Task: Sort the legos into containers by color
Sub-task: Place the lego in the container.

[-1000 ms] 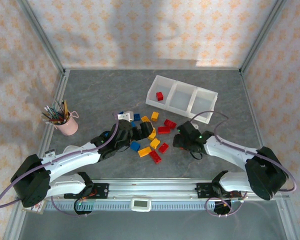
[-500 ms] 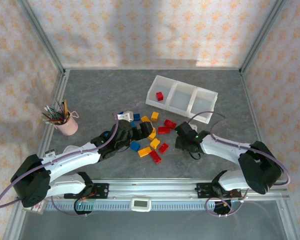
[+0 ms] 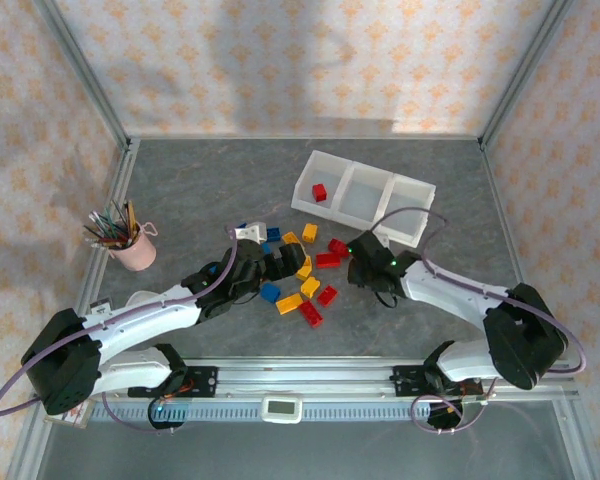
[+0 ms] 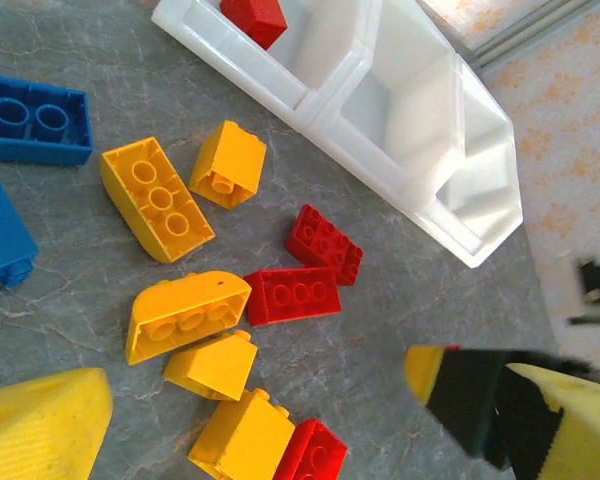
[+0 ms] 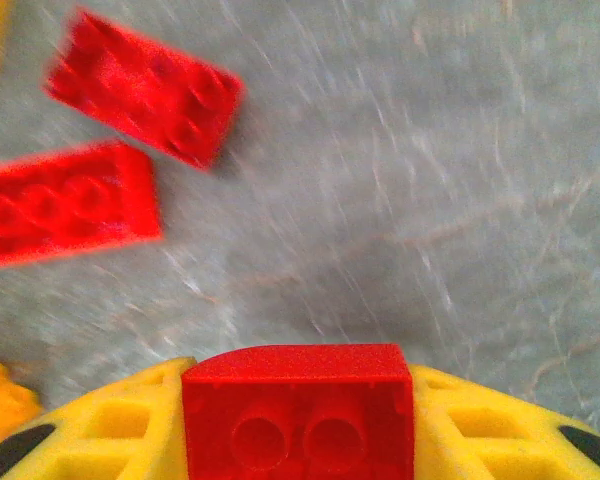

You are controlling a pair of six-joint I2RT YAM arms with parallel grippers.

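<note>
Scene: A grey desk (image 3: 200, 190) seen from above, with two robot arms reaching in from the near edge toward a scatter of red, yellow-orange and blue legos (image 3: 305, 280).
Right fingers: The yellow right fingers (image 5: 130, 405) are closed snugly on a held red brick (image 5: 298, 405). It sits squarely between them, low over bare desk at the right edge of the scatter.
Left fingers: The left fingers (image 4: 40, 425) stand wide apart above the scatter, with nothing between them.
Tray: A white tray (image 4: 325, 120) of three compartments lies beyond the legos, apart from them. From above, its left-end compartment holds a lone red brick (image 3: 319, 192). The other two look empty.
Step in hand: By the look of it, lifting the gripped brick to carry it to the tray.
Doing it well: Keep the squeeze steady and rise straight up first, clearing the pair of loose red bricks (image 5: 145, 85) just ahead. Then travel to the left-end compartment and centre over it. Come down inside its walls before letting go, so the brick joins the red one.
Risk: A low sweep could knock the loose bricks or catch the tray's near wall. An early release could drop the brick into the middle compartment.
</note>
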